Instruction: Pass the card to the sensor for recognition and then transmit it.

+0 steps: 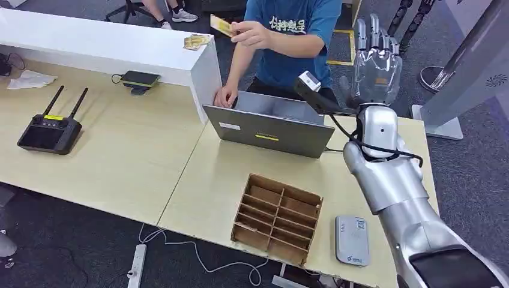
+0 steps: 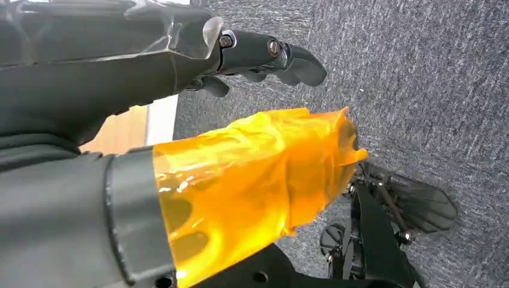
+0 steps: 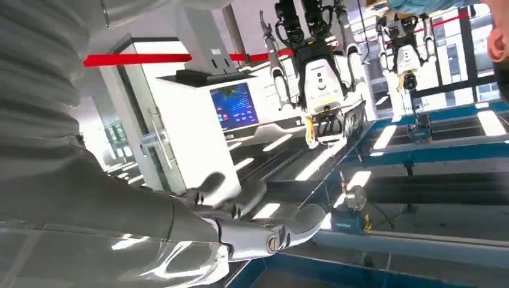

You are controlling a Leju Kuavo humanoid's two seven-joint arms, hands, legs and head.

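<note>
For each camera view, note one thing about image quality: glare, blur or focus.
Head view: even light, sharp across the table, though the card in the person's hand is slightly smeared. Left wrist view: glossy highlights on the orange wrap of the left hand. Right wrist view: bright reflections beyond the right hand, which looks soft close up.

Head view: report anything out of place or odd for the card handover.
The card is in the person's hand, raised above the white counter, not with the robot. The right hand is lifted with fingers apart and holds nothing. The left hand has a thumb wrapped in orange film.
</note>
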